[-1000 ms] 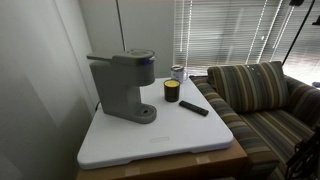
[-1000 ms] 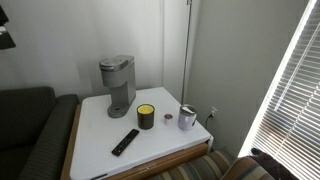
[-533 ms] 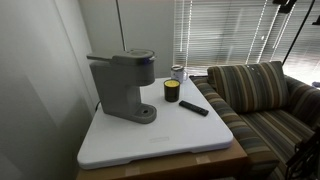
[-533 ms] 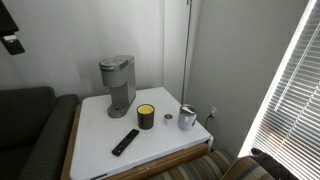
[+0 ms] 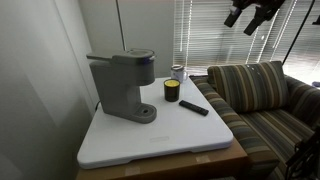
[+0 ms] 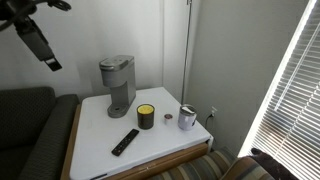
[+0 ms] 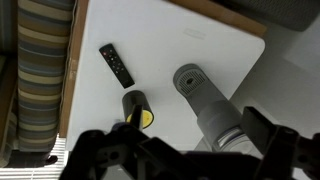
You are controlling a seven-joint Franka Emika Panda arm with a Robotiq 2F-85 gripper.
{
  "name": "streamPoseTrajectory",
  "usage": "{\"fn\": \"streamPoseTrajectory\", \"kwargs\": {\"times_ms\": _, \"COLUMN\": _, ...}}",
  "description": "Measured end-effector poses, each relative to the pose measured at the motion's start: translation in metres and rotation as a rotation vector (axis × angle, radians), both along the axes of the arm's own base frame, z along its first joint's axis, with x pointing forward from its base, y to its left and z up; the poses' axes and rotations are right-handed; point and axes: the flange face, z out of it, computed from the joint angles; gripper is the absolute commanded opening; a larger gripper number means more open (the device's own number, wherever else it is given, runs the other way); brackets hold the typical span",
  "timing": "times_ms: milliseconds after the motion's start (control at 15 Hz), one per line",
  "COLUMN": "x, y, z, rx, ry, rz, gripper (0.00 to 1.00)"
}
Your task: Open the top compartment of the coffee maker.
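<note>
The grey coffee maker (image 5: 122, 88) stands at the back of the white table (image 5: 160, 140), also in an exterior view (image 6: 117, 88) and from above in the wrist view (image 7: 200, 95). Its rounded top compartment (image 5: 128, 59) lies shut; it also shows in an exterior view (image 6: 118, 64) and in the wrist view (image 7: 228, 125). My gripper (image 5: 248, 16) hangs high in the air, far from the machine, as an exterior view (image 6: 42, 48) also shows. In the wrist view its fingers (image 7: 198, 135) stand wide apart, open and empty.
A yellow-and-black can (image 5: 172, 91) (image 6: 146, 116) (image 7: 135, 106), a black remote (image 5: 194, 108) (image 6: 125, 142) (image 7: 116, 64) and a metal cup (image 5: 178, 73) (image 6: 187, 118) share the table. A striped couch (image 5: 262, 95) (image 7: 35, 70) adjoins it. Window blinds (image 6: 295, 100) stand nearby.
The arm has come further into both exterior views from the top edge. Nothing on the table has moved.
</note>
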Motion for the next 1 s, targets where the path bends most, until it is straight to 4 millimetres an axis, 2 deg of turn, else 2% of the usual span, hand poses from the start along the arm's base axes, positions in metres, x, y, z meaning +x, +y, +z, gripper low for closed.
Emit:
{"fn": "streamPoseTrajectory", "kwargs": {"times_ms": 267, "x": 0.022, "y": 0.008, "z": -0.035, "rx": 0.051, "ry": 0.019, "rz": -0.061, "gripper": 1.00}}
{"fn": "streamPoseTrajectory", "kwargs": {"times_ms": 667, "x": 0.025, "y": 0.016, "z": -0.031, "rx": 0.053, "ry": 0.010, "rz": -0.045, "gripper": 1.00}}
{"fn": "streamPoseTrajectory", "kwargs": {"times_ms": 733, "x": 0.025, "y": 0.019, "z": -0.032, "rx": 0.050, "ry": 0.005, "rz": -0.040, "gripper": 0.97}}
{"fn": "streamPoseTrajectory", "kwargs": {"times_ms": 800, "x": 0.027, "y": 0.023, "z": -0.036, "rx": 0.051, "ry": -0.002, "rz": -0.041, "gripper": 0.74}}
{"fn": "streamPoseTrajectory", "kwargs": {"times_ms": 933, "x": 0.031, "y": 0.029, "z": -0.048, "rx": 0.063, "ry": -0.012, "rz": -0.054, "gripper": 0.70}}
{"fn": "streamPoseTrajectory", "kwargs": {"times_ms": 1000, "x": 0.034, "y": 0.032, "z": -0.055, "rx": 0.072, "ry": -0.021, "rz": -0.066, "gripper": 0.62}}
